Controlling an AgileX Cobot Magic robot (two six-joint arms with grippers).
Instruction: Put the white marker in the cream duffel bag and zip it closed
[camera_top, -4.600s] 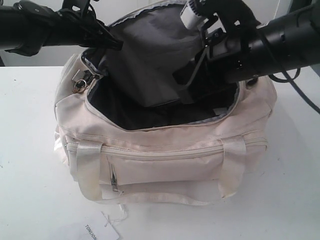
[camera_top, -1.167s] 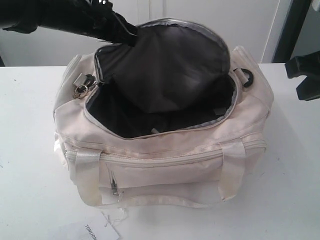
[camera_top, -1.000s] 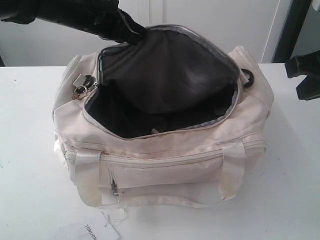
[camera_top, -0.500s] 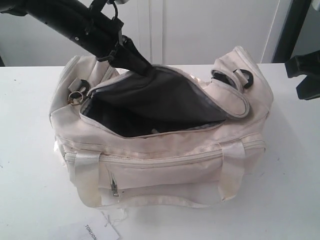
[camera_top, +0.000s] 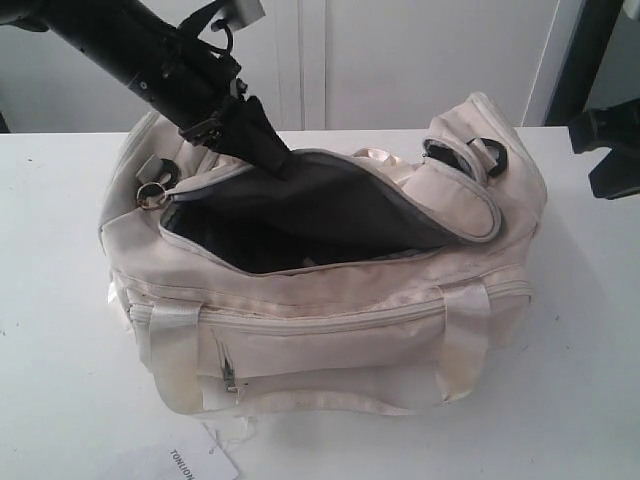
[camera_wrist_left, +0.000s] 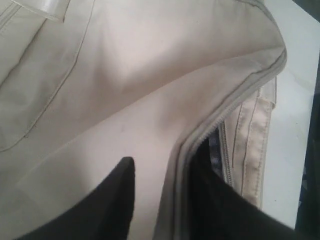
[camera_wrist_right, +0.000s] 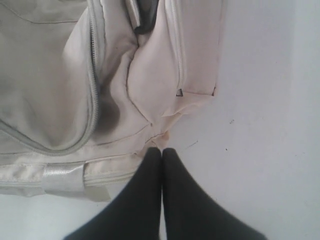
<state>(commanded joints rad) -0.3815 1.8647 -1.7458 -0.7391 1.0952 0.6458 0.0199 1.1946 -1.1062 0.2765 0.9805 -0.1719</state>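
Exterior view | cream duffel bag (camera_top: 330, 320): soft, slumped | lining (camera_top: 310, 210): dark, smooth

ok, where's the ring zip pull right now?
Exterior view: the ring zip pull is at the left end of the cream duffel bag, at the corner of its open mouth.

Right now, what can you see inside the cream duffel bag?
Dark lining and a small bit of the white marker show through the cream duffel bag's opening. The flap, pinched by the left gripper, lies over most of the interior, so most of the white marker cannot be seen.
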